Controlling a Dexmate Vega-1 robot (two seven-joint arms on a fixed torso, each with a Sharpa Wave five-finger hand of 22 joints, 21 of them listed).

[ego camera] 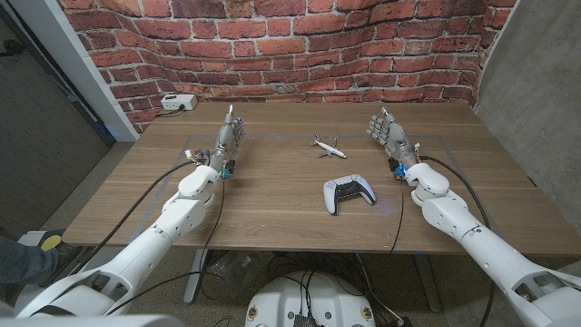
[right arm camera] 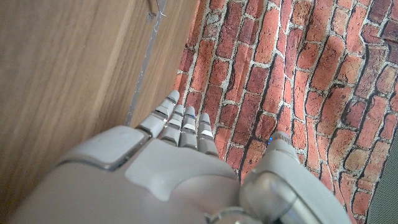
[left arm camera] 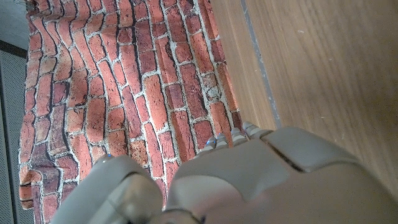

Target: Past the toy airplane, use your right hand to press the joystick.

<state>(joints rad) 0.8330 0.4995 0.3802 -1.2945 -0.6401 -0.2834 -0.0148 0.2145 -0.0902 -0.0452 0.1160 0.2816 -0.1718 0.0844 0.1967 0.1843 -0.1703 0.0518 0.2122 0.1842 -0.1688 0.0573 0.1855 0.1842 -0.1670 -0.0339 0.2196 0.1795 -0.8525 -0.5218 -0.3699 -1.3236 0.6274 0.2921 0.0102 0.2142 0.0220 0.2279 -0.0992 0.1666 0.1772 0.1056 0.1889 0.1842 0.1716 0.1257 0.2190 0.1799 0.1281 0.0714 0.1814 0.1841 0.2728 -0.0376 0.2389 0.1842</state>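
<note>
Fingers on the left hand are straight and close together, and they hold nothing. That hand is held edge-down at about 10 o'clock, well above the wooden table, with its fingertips toward the brick wall. In the left wrist view the hand has bare wood beside it and bricks past its fingertips.

Near the middle, at about 12 o'clock, sits the toy airplane. Its long body runs from 10 o'clock to 4 o'clock. I cannot tell which end is the nose.

Closer to the robot, at about 5 o'clock from the plane, lies the white and black game controller with the joystick on it. Its two handles point toward the near table edge. Bare wood lies all around it.

At about 2 o'clock the right hand is held up too, fingers straight, close together and holding nothing. It is well apart from the controller. The right wrist view shows its fingers side by side near the far table edge.
</note>
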